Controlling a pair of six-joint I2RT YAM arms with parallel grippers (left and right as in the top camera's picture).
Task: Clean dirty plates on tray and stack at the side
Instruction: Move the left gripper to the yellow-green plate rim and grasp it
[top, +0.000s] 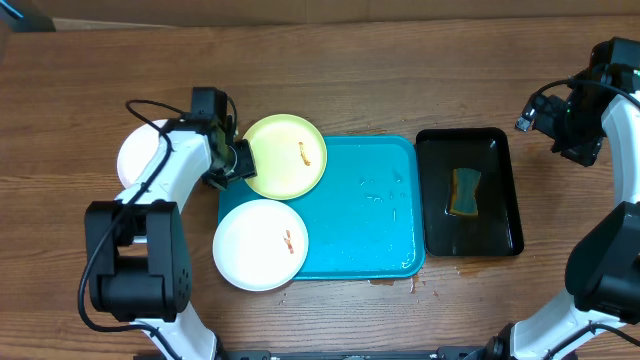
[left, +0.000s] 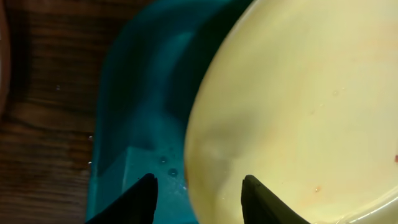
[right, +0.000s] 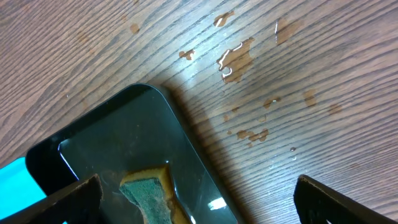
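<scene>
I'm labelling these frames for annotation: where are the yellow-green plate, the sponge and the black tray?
yellow-green plate (top: 282, 160), overhead view, bare centre of its face.
sponge (top: 464, 192), overhead view, middle of its top face.
black tray (top: 496, 228), overhead view, bare floor beside the sponge.

Wood table, shiny plastic trays, smooth plates

The table (right: 124, 37) is brown wood with lines of grain, mostly dull, with a few shiny wet spots. The blue tray (top: 360, 230) looks like smooth plastic and shines with water drops. The black tray (top: 500, 170) at the right is smooth and very shiny. The sponge (top: 464, 192) in it looks rough, yellow with a green side. The yellow plate (left: 298, 93) is smooth with a soft shine. The near white plate (top: 260, 245) and the left white plate (top: 132, 165) look smooth too. The left arm (top: 185, 165) has a smooth white shell and dull black parts.
</scene>
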